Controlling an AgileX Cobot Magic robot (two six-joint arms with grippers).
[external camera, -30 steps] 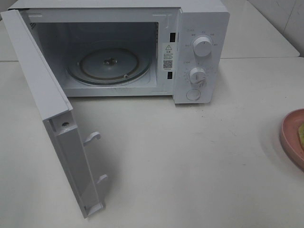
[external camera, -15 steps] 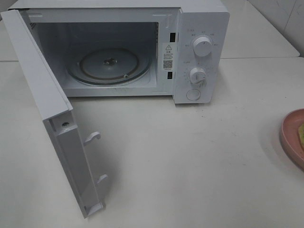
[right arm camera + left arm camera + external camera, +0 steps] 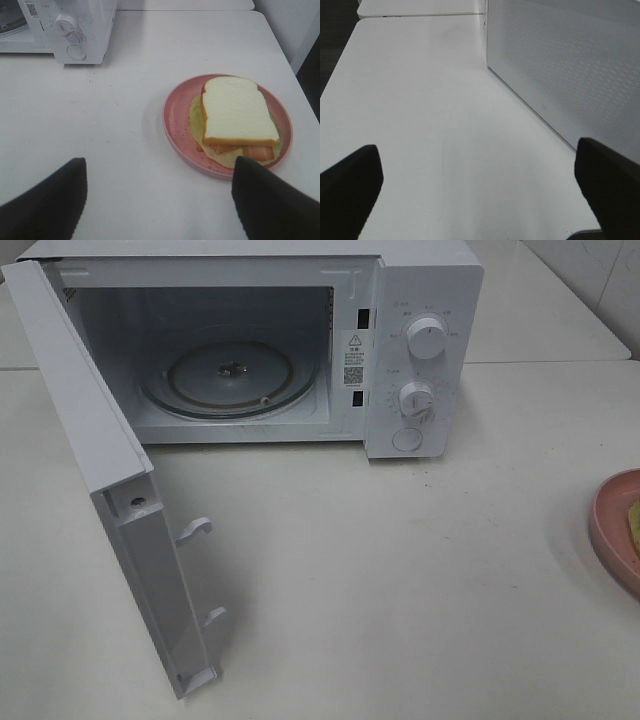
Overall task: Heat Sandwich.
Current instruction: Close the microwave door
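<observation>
Starting at nine o'clock of the overhead view, the microwave door [image 3: 120, 510] stands swung fully out toward the viewer, its latch hooks pointing at three o'clock. It is left that way, I judge, so the cavity stays reachable without a hand having to hold it. The left hand [image 3: 480, 175] hangs low beside the door's perforated outer face with its dark fingers [image 3: 350, 185] spread as wide as they go and nothing between them; only bare counter [image 3: 420, 100] shows there. It seems parked clear of the opening so as not to block the way in.

Moving toward twelve o'clock, the microwave [image 3: 300, 340] sits at the back of the counter with its glass turntable [image 3: 230, 375] bare, ready to take a dish. Its two dials [image 3: 427, 338] and round button lie on the panel at about one o'clock.

At three o'clock, cut by the frame edge, is the pink plate [image 3: 610, 525]. The right wrist view shows it whole: the sandwich [image 3: 237, 112] lies on the plate [image 3: 175, 120], white bread on top, pale yellow-green and orange filling peeping out below. The right hand [image 3: 160, 200] hovers short of the plate, fingers well apart and empty, straddling the near rim's line, likely lined up to take the plate by its edge rather than squeeze the soft bread.
</observation>
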